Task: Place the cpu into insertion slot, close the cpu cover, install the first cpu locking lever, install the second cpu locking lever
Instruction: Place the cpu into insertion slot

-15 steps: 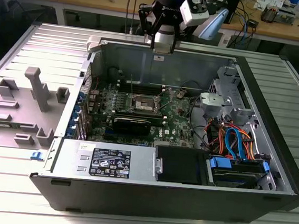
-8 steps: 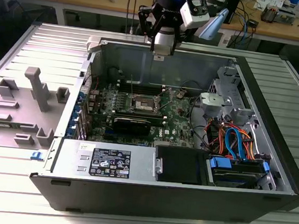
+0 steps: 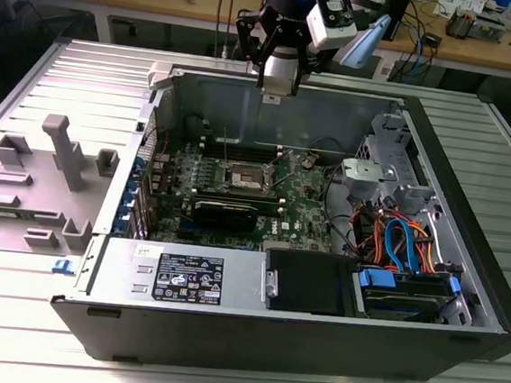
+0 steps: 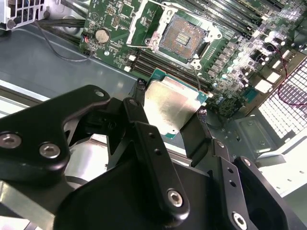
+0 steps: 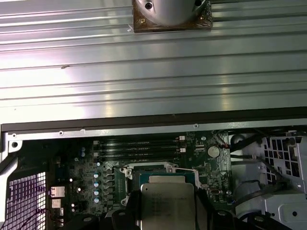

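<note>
My gripper (image 3: 275, 87) hangs above the back wall of the open computer case (image 3: 224, 333), shut on the cpu (image 3: 272, 98). In both wrist views the cpu (image 4: 170, 108) (image 5: 168, 203) is a flat silver square on a green base, pinched at two opposite edges by the black fingers (image 4: 144, 129) (image 5: 201, 213). The insertion slot (image 3: 246, 178) (image 4: 184, 36) (image 5: 165, 173) lies lower down on the green board, its dark centre bare inside a silver rim. Thin wire levers (image 3: 225, 145) stand up beside it. I can tell the cpu cover apart from the rim.
A grey fixture plate (image 3: 49, 172) with upright holders lies at the exterior view's left. Inside the case are a black card (image 3: 226, 212), memory slots (image 4: 158, 64), a power supply (image 3: 184, 275), and orange and blue cables (image 3: 400, 242) over a drive at the right.
</note>
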Robot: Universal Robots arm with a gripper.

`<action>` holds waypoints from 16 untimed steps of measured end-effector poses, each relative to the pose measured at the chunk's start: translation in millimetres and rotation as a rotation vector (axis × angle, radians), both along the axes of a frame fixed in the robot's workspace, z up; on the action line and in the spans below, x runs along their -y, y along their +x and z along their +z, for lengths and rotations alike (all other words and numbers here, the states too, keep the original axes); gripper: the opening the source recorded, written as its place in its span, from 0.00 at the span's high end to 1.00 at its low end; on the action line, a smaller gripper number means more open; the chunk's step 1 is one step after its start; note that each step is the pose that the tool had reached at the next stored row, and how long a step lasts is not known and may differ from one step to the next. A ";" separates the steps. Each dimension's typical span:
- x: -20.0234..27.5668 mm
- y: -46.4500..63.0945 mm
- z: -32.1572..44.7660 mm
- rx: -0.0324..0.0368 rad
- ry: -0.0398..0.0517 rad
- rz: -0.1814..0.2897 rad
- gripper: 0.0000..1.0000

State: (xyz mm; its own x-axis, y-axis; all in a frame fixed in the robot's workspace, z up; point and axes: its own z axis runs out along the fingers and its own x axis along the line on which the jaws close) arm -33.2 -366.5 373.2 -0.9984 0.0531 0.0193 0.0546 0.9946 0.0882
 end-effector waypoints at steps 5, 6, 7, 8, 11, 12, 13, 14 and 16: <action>0.0 0.0 0.0 0.0000 0.0000 0.000 0.45; 0.1 0.0 0.0 0.0000 0.0000 0.000 0.45; 0.2 0.0 0.0 0.0000 0.0000 0.000 0.45; 0.5 0.0 0.0 0.0000 0.0000 0.000 0.45; 2.1 0.0 0.0 0.0000 0.0000 0.000 0.45; 3.5 0.0 0.0 0.0000 0.0000 0.000 0.45; 3.6 -0.1 -0.1 0.0001 0.0002 -0.001 0.45; 3.7 -0.1 -0.1 0.0000 0.0001 -0.003 0.45; 3.9 -0.1 -0.1 0.0000 -0.0002 -0.012 0.45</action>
